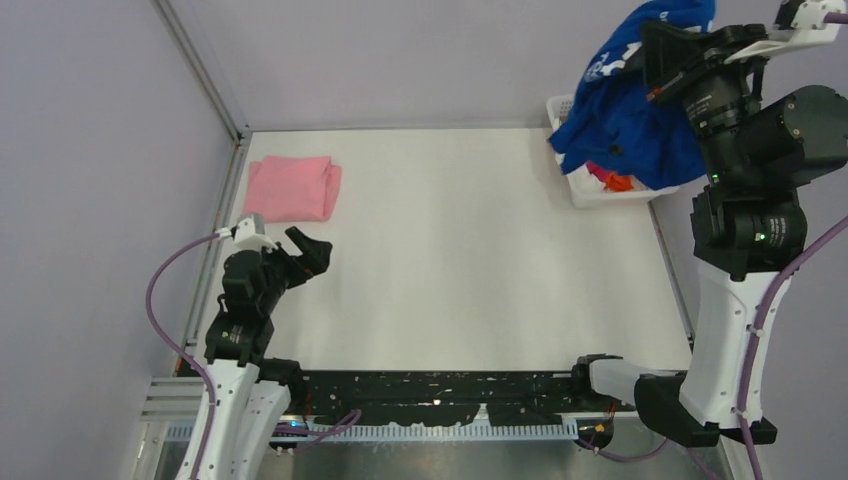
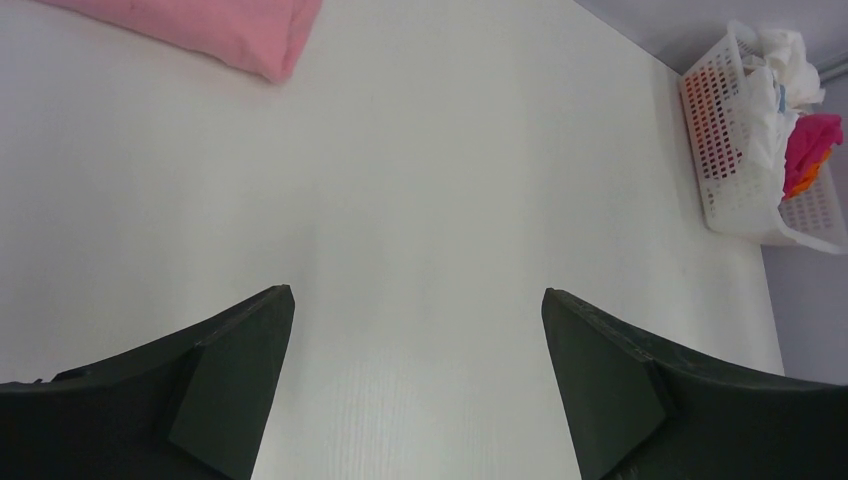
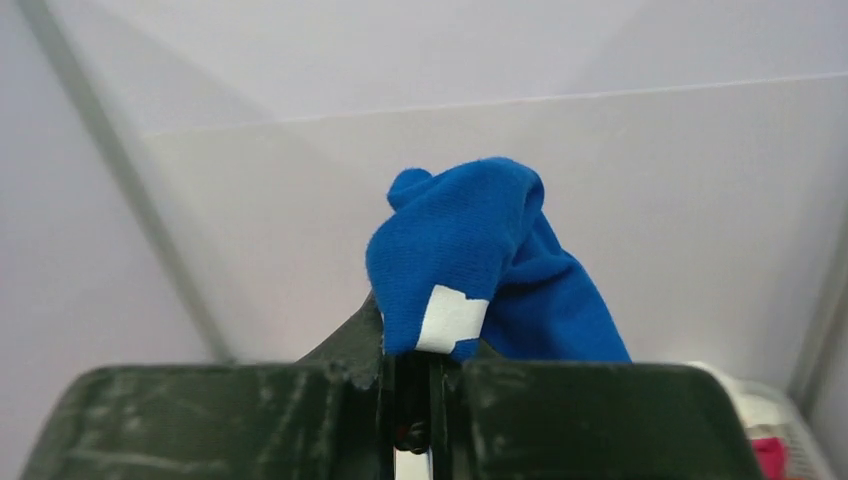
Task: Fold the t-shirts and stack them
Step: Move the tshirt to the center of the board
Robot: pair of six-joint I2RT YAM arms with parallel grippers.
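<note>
My right gripper (image 1: 668, 50) is shut on the royal blue t-shirt (image 1: 625, 110) and holds it high above the white mesh basket (image 1: 578, 185) at the back right; the shirt hangs down with white lettering showing. In the right wrist view the blue cloth (image 3: 470, 260) bunches out of the closed jaws (image 3: 425, 345). A folded light pink t-shirt (image 1: 292, 187) lies at the back left; its corner shows in the left wrist view (image 2: 230, 35). My left gripper (image 1: 308, 252) is open and empty over the bare table, near the pink shirt (image 2: 415, 300).
The basket (image 2: 745, 160) holds white (image 2: 780, 70), magenta (image 2: 815, 140) and orange cloth (image 1: 618, 182). Grey walls and a metal frame post (image 1: 205, 75) close the table at the back and left. A black rail (image 1: 440, 390) runs along the near edge.
</note>
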